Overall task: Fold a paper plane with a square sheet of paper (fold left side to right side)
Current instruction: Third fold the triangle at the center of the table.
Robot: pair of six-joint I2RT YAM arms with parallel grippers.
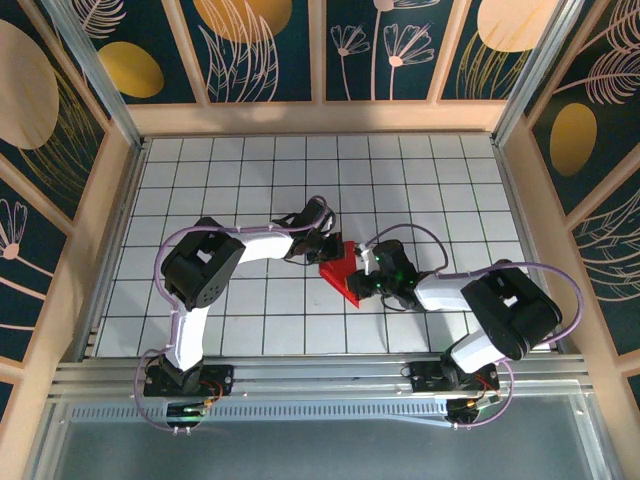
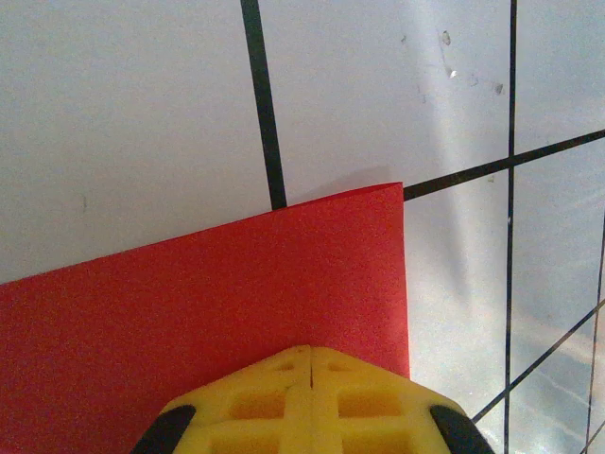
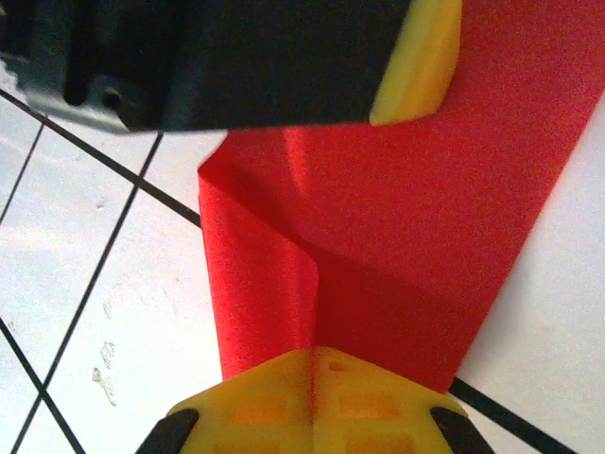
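1. Table [image 1: 200, 180]: white tiles with black grid lines, enclosed by a wooden frame with patterned wall panels [image 1: 260, 40].

2. Arms: the left arm [image 1: 205, 265] and the right arm [image 1: 510, 310] both reach inward. Their wrists meet near the middle of the table.

3. Square sheet of paper [image 1: 340, 275]: bright red, lying near the table centre between the two wrists.
- In the left wrist view the sheet [image 2: 189, 312] lies flat on the tiles. One corner is just beyond a grid line.
- In the right wrist view the sheet [image 3: 397, 208] is not flat. A raised fold runs along its left part and ends at the finger seam.

4. Left gripper [image 1: 322, 248]: at the far-left edge of the sheet.
- In its own view the left gripper [image 2: 311, 364] has its yellow fingers [image 2: 255, 407] closed flush, with no gap at the seam.
- The fingers are directly over the red surface. It appears to press on the sheet rather than pinch it, but the contact point is hidden.
- One yellow fingertip [image 3: 416, 57] meets the far side of the sheet in the right wrist view.

5. Right gripper [image 1: 372, 272]: at the near-right edge of the sheet. In its own view the right gripper [image 3: 312, 364] is clenched, with the raised fold entering between its closed fingers.
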